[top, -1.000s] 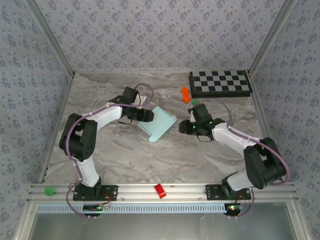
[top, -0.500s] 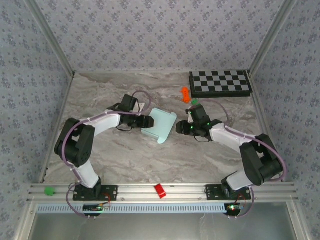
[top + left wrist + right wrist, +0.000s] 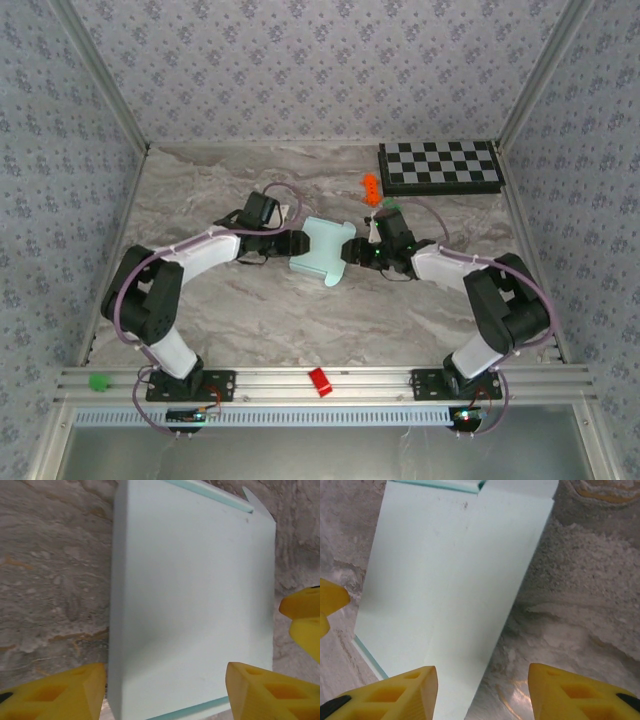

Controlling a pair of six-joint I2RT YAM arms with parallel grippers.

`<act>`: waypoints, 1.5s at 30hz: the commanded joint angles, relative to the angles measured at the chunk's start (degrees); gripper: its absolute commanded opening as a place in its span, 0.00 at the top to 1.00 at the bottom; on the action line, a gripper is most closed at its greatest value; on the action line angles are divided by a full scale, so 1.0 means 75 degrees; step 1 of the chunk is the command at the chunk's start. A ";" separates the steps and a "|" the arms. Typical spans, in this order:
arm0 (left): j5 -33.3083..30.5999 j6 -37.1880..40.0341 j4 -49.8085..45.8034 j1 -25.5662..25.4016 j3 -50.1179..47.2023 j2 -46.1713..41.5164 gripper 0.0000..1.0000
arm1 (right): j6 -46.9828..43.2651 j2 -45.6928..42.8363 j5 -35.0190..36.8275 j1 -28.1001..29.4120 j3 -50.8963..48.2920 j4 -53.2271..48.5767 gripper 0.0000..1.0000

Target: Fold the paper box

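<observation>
— Left gripper [image 3: 292,243] from overhead: where is it?
— At the left edge of the paper box [image 3: 320,250], which lies in the middle of the marble table [image 3: 260,320]. The right gripper [image 3: 352,250] meets the box's opposite edge. From up there I cannot tell how wide either one stands. A checkered board [image 3: 440,167] sits in the far right corner, well apart.
— And the left wrist camera?
— Its jaws are spread and clamp nothing. One yellow finger [image 3: 60,692] is just beside the box's long side, over bare marble; the other overlaps the box's near end. The pale blue card runs away from the camera, and the other arm's yellow fingertips [image 3: 302,625] show at its right edge.
— Right wrist camera?
— Jaws apart there too, nothing pinched. One finger [image 3: 395,690] overlaps the box's near corner, and its partner [image 3: 575,690] hangs over the table beside the box. The left arm's fingertip [image 3: 330,600] peeks in by the box's far side.
</observation>
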 commanded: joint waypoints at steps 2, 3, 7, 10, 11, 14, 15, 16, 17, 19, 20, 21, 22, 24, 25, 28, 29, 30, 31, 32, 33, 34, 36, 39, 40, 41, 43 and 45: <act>-0.0193 -0.0107 0.0369 0.0053 -0.0001 -0.0108 0.40 | 0.0627 0.0388 -0.0733 -0.0117 -0.0049 0.1122 0.47; -0.0131 -0.0106 0.0451 0.0055 0.0002 -0.0042 0.41 | 0.0701 0.0459 -0.0849 -0.0120 -0.0103 0.1369 0.47; -0.0013 -0.0129 0.0503 0.0104 0.0217 0.0396 0.47 | 0.1013 0.0749 -0.0915 -0.0144 -0.0125 0.1723 0.46; 0.0083 -0.0164 0.0560 0.0125 0.0339 0.0669 0.51 | 0.1168 0.0953 -0.1005 -0.0164 -0.0176 0.2041 0.46; 0.0132 -0.0164 0.0572 0.0122 0.0369 0.0719 0.52 | 0.1208 0.1009 -0.1078 -0.0161 -0.0180 0.2176 0.46; 0.0212 -0.0164 0.0621 0.0127 0.0435 0.0871 0.55 | 0.1377 0.1224 -0.1335 -0.0171 -0.0235 0.2674 0.46; 0.0233 -0.0164 0.0620 0.0139 0.0460 0.0913 0.59 | 0.1448 0.1289 -0.1403 -0.0167 -0.0246 0.2821 0.46; 0.0278 -0.0164 0.0620 0.0139 0.0469 0.0946 0.61 | 0.1496 0.1361 -0.1457 -0.0168 -0.0249 0.2911 0.46; 0.0303 -0.0164 0.0614 0.0150 0.0481 0.0970 0.62 | 0.1534 0.1411 -0.1484 -0.0175 -0.0260 0.2987 0.47; 0.0316 -0.0175 0.0644 0.0145 0.0470 0.0985 0.65 | 0.1577 0.1470 -0.1568 -0.0174 -0.0301 0.3204 0.47; 0.0312 -0.0182 0.0652 0.0145 0.0443 0.0985 0.67 | 0.1596 0.1494 -0.1611 -0.0168 -0.0314 0.3303 0.48; 0.0317 -0.0198 0.0678 0.0160 0.0418 0.0979 0.69 | 0.1601 0.1507 -0.1679 -0.0176 -0.0309 0.3378 0.48; 0.0317 -0.0213 0.0695 0.0159 0.0404 0.0981 0.69 | 0.1606 0.1519 -0.1718 -0.0172 -0.0305 0.3444 0.48; 0.0351 -0.0217 0.0737 0.0154 0.0365 0.0985 0.69 | 0.1600 0.1526 -0.1809 -0.0164 -0.0314 0.3577 0.49; 0.0363 -0.0240 0.0752 0.0166 0.0351 0.0985 0.69 | 0.1607 0.1499 -0.1850 -0.0164 -0.0329 0.3683 0.49; 0.0533 -0.0269 0.0874 0.0169 0.0294 0.0997 0.69 | 0.1569 0.1289 -0.1799 -0.0134 -0.0393 0.3809 0.50; 0.0581 -0.0281 0.0914 0.0169 0.0277 0.0995 0.68 | 0.1507 0.1177 -0.1738 -0.0115 -0.0397 0.3738 0.50; 0.0656 -0.0302 0.0982 0.0170 0.0258 0.0996 0.68 | 0.1409 0.1037 -0.1639 -0.0090 -0.0373 0.3573 0.50; 0.0722 -0.0325 0.1054 0.0176 0.0220 0.0991 0.67 | 0.1278 0.0896 -0.1551 -0.0076 -0.0337 0.3330 0.50; 0.0766 -0.0350 0.1107 0.0171 0.0197 0.1000 0.66 | 0.1159 0.0786 -0.1490 -0.0053 -0.0288 0.3140 0.50; 0.0823 -0.0384 0.1166 0.0166 0.0177 0.1005 0.64 | 0.1054 0.0673 -0.1435 -0.0060 -0.0241 0.2957 0.50; 0.0902 -0.0404 0.1236 0.0174 0.0145 0.1022 0.63 | 0.0977 0.0585 -0.1420 -0.0051 -0.0208 0.2838 0.50; 0.1073 -0.0467 0.1376 0.0175 0.0113 0.1055 0.62 | 0.0865 0.0448 -0.1420 -0.0043 -0.0121 0.2621 0.49; 0.1332 -0.0631 0.1693 0.0167 0.0037 0.1087 0.60 | 0.0688 0.0262 -0.1353 0.0003 0.0052 0.2229 0.49; 0.1419 -0.0687 0.1807 0.0173 0.0002 0.1101 0.59 | 0.0622 0.0200 -0.1288 0.0038 0.0108 0.2102 0.49; 0.1462 -0.0733 0.1897 0.0160 -0.0022 0.1113 0.59 | 0.0565 0.0160 -0.1264 0.0045 0.0175 0.1961 0.49; 0.1531 -0.0808 0.2016 0.0154 -0.0049 0.1137 0.58 | 0.0421 0.0104 -0.1208 0.0095 0.0340 0.1672 0.49; 0.1581 -0.0887 0.2141 0.0145 -0.0084 0.1143 0.58 | 0.0299 0.0089 -0.1169 0.0138 0.0513 0.1436 0.49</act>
